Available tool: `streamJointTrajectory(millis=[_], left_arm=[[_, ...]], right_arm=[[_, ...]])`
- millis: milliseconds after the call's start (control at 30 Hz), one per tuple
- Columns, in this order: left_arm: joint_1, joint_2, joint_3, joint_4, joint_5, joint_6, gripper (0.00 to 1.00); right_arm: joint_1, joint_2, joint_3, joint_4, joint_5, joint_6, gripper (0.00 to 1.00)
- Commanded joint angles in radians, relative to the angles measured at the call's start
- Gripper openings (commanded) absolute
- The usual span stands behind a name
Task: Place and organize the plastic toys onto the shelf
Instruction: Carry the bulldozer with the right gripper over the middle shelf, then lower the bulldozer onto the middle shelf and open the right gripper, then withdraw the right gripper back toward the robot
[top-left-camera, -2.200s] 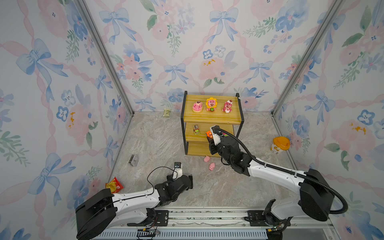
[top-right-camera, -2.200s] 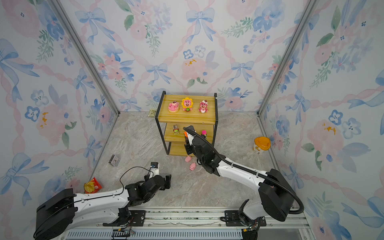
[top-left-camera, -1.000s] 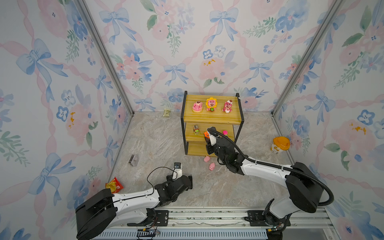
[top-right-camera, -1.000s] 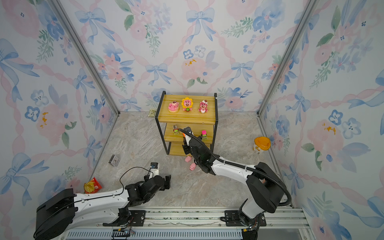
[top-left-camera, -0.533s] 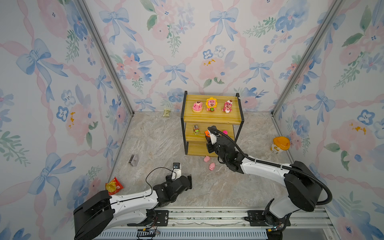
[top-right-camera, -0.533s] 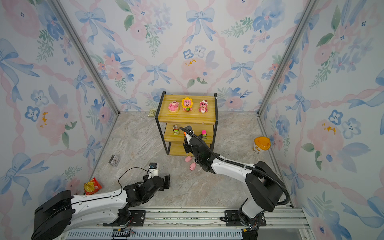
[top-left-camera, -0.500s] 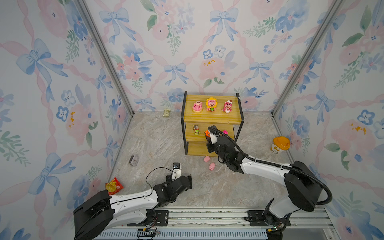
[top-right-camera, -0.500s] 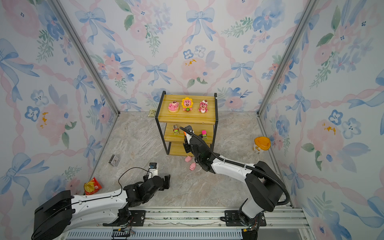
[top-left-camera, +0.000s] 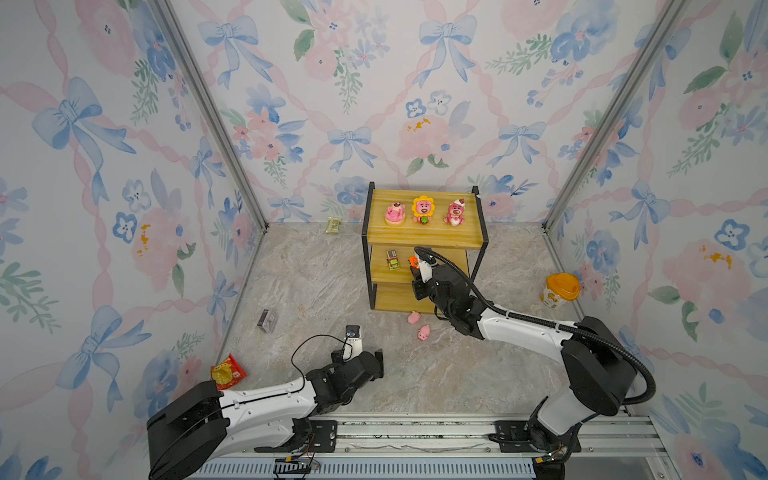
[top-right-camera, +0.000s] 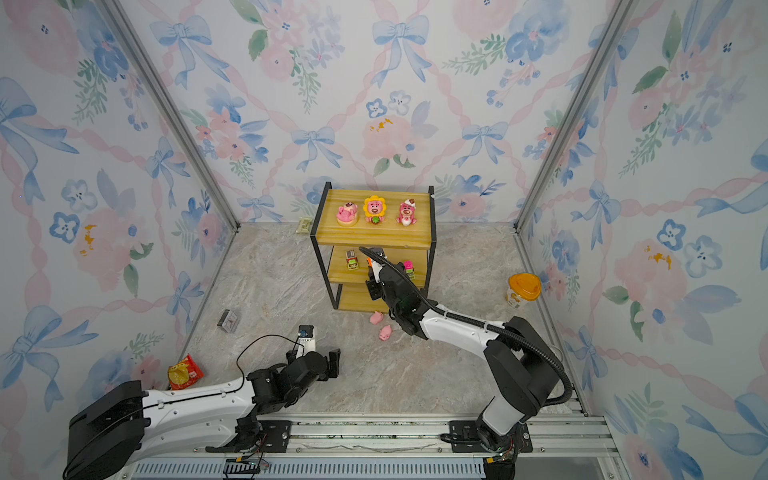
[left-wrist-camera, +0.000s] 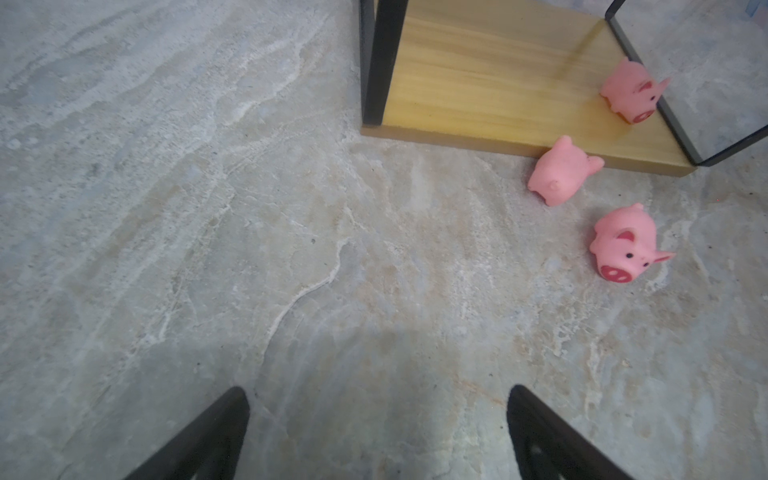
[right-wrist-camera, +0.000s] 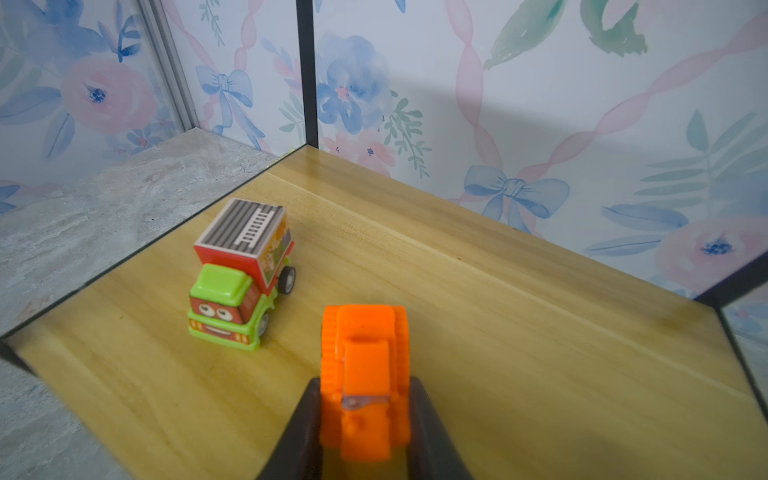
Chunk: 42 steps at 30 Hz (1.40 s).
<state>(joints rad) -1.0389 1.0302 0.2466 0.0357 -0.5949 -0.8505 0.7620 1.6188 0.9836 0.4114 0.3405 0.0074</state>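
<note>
A: Near to far, quick. L side?
B: Your L pincer (left-wrist-camera: 377, 392) hangs low over the grey marble-look counter (left-wrist-camera: 208, 216), fingers wide apart, nothing btwn them.
A: Pigs?
B: Ahead of it, two small pink rubbery pigs are on the counter: the snout-first pig (left-wrist-camera: 623, 245) nearer you, the tail-first pig (left-wrist-camera: 559, 172) just beside the front edge of the btm board. A third pink pig (left-wrist-camera: 629, 93) sits on that btm board, close to the black frame rail.
A: And the rack?
B: The three-tier shelf (top-left-camera: 424, 235) of yellow-tan wood boards in a thin black metal frame stands near the back wall.
A: R side?
B: Your R pincer (right-wrist-camera: 365, 386) is clamped on the small orange plastic car (right-wrist-camera: 363, 349) over the front of the mid board. Can't tell if its wheels touch the wood. The red-and-green toy truck (right-wrist-camera: 241, 274) w/ a ladder print stands on the same board, near but apart. The pink-and-green toy car (top-right-camera: 408, 267) is on that board too, on the arm's other side.
A: Top?
B: Three pink bear figurines in a row, upright: plain bear (top-left-camera: 395, 214), sunflower-ringed bear (top-left-camera: 423, 210) in the mid, hatted bear (top-left-camera: 454, 214).
</note>
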Motion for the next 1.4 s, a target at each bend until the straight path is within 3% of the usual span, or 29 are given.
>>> streamJointTrajectory(millis=[0,233,500,667,1100,1367], left_arm=[[0.006,-0.009,-0.018,0.0,-0.025,-0.017,0.98],[0.007,0.002,-0.016,-0.001,-0.022,-0.018,0.98],[0.008,-0.002,-0.018,-0.003,-0.026,-0.018,0.98],[0.008,-0.003,-0.015,-0.005,-0.025,-0.017,0.98],[0.008,0.011,-0.001,-0.01,-0.017,-0.022,0.98],[0.008,0.029,0.01,-0.007,0.002,-0.018,0.98]], right_arm=[[-0.013,0.009,0.029,-0.004,-0.014,0.006,0.26],[-0.016,0.02,0.033,-0.014,-0.024,0.013,0.32],[-0.012,0.013,0.027,-0.026,-0.023,0.013,0.52],[0.007,-0.011,0.012,-0.041,-0.012,-0.005,0.58],[0.117,-0.143,-0.031,-0.178,0.129,-0.067,0.66],[0.173,-0.331,-0.15,-0.271,0.19,-0.037,0.67]])
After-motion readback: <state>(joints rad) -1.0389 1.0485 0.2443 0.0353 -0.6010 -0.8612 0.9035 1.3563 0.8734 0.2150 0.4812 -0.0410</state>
